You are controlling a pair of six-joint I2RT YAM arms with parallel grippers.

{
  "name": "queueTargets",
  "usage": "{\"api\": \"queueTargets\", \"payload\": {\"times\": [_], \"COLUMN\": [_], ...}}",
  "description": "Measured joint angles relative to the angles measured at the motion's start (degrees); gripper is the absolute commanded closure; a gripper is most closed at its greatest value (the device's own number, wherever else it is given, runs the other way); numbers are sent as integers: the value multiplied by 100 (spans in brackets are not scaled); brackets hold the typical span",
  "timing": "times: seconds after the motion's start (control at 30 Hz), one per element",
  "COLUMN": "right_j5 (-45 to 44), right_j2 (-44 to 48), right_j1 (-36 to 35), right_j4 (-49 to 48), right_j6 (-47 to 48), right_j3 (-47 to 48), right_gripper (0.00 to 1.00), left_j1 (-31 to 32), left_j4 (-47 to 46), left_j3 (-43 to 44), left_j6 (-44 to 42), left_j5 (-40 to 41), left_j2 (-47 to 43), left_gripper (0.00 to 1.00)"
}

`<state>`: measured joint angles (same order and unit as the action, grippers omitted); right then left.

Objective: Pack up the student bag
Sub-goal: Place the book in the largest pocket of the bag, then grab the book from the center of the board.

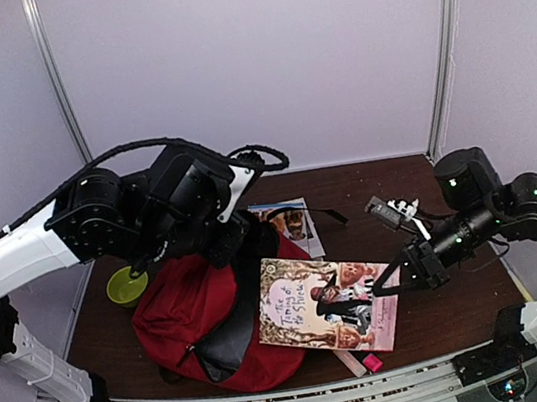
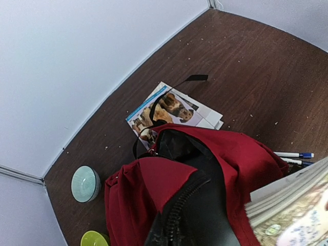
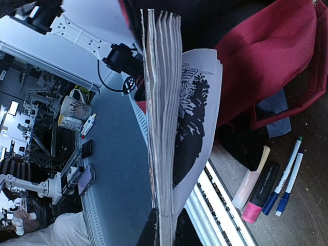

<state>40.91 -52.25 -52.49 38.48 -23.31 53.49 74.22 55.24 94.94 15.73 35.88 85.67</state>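
Packing looks barely begun: the red backpack (image 1: 189,314) lies open on the table (image 1: 438,317), the left gripper (image 1: 229,242) pinching its zipper rim and the right gripper (image 1: 403,277) clamping the book (image 1: 319,305) outside it, with pens (image 2: 294,155) unpacked.

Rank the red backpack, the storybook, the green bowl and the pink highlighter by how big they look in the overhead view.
Largest to smallest:
1. red backpack
2. storybook
3. green bowl
4. pink highlighter
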Motion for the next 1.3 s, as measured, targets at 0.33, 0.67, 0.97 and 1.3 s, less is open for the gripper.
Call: {"api": "queueTargets", "payload": {"times": [0.33, 0.67, 0.97, 1.3], "right_j5": [-424, -1401, -1797, -1818], "right_j2": [-2280, -4207, -3342, -2487], "right_j1": [-48, -315, -188, 1873], "right_j4": [-2385, -3309, -2041, -2780], "right_j6": [-1617, -2253, -1012, -1283], "right_j3": [164, 1803, 2039, 857], "right_gripper": [100, 52, 44, 51], "left_j1": [4, 15, -127, -223], "left_j4": [-879, -1161, -352, 251], "left_j3": [-463, -949, -1300, -1543], "left_j6": [-372, -461, 79, 435], "left_j5": [-319, -52, 817, 1172], "left_j2": [-675, -1222, -2052, -3042], "left_gripper": [100, 100, 100, 100]}}
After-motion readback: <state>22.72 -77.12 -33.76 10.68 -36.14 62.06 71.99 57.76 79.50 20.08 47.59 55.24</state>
